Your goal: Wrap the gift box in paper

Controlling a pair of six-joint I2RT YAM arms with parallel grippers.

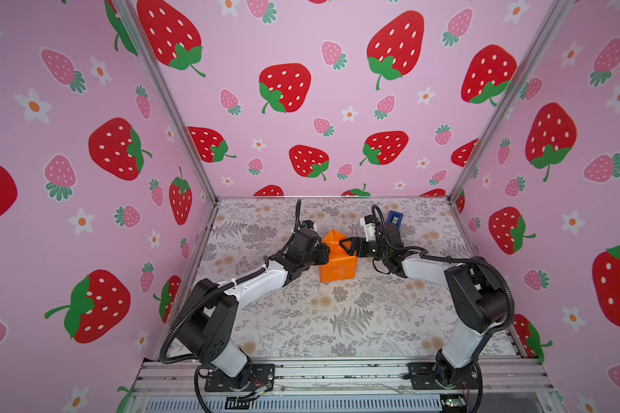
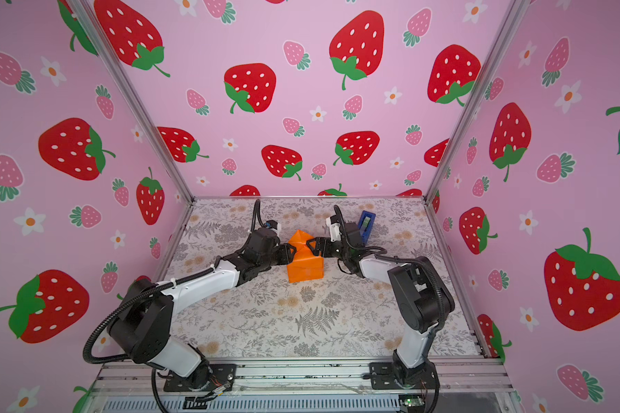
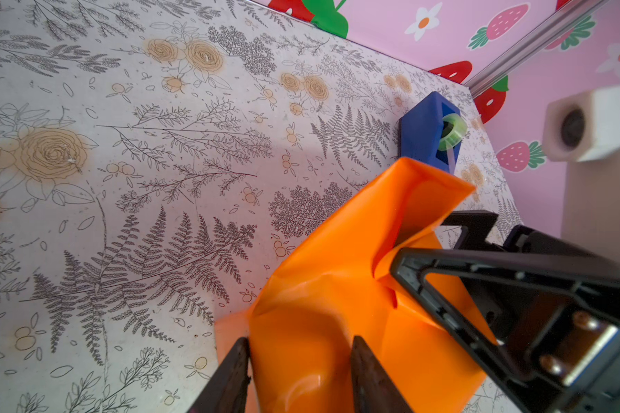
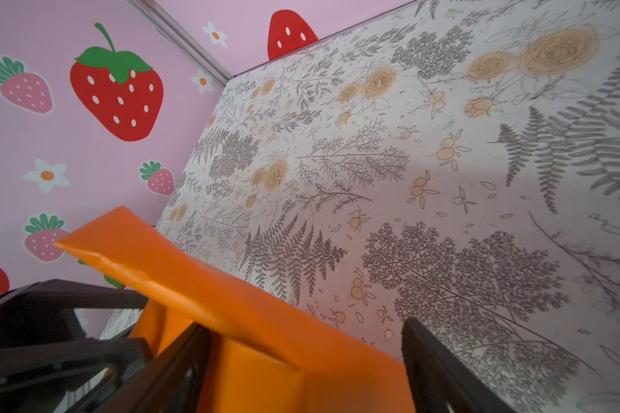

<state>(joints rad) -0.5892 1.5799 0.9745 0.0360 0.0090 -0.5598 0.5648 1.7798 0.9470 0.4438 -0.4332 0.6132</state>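
Centre of the table covering (image 1: pixel 337 314), both top views: the paper (image 1: pixel 338 266) forms a folded orange bundle with smooth near faces and a pointed flap standing up along its far top edge. The gift box is wholly hidden under it. The surroundings are sparse. A blue tape dispenser (image 1: pixel 395 217) stands beyond the bundle to the right, apart from it. The wrist of the right arm crosses in front of the dispenser and hides its lower part in both top views. The left wrist view shows the dispenser's open side, in which sits a tape roll (image 3: pixel 451 134) with a pale green core and a strip of tape running down from it. The left gripper (image 1: pixel 323 253) meets the bundle at its left end. In the left wrist view its two dark fingers (image 3: pixel 230 379) press against either side of a paper-covered mass that fills the gap between them, so the jaws are closed on the paper. The right gripper (image 1: pixel 349 247) reaches in from the right at the bundle's top. Its jaws stand wide apart, straddling the raised flap without pinching it, as the right wrist view shows. The two grippers lie close together over the bundle, and the right one's black fingers fill a corner of the left wrist view. Pink walls (image 1: pixel 301 107) printed with strawberries enclose the table on three sides. An aluminium rail (image 1: pixel 337 372) carrying both arm bases runs along the near edge.
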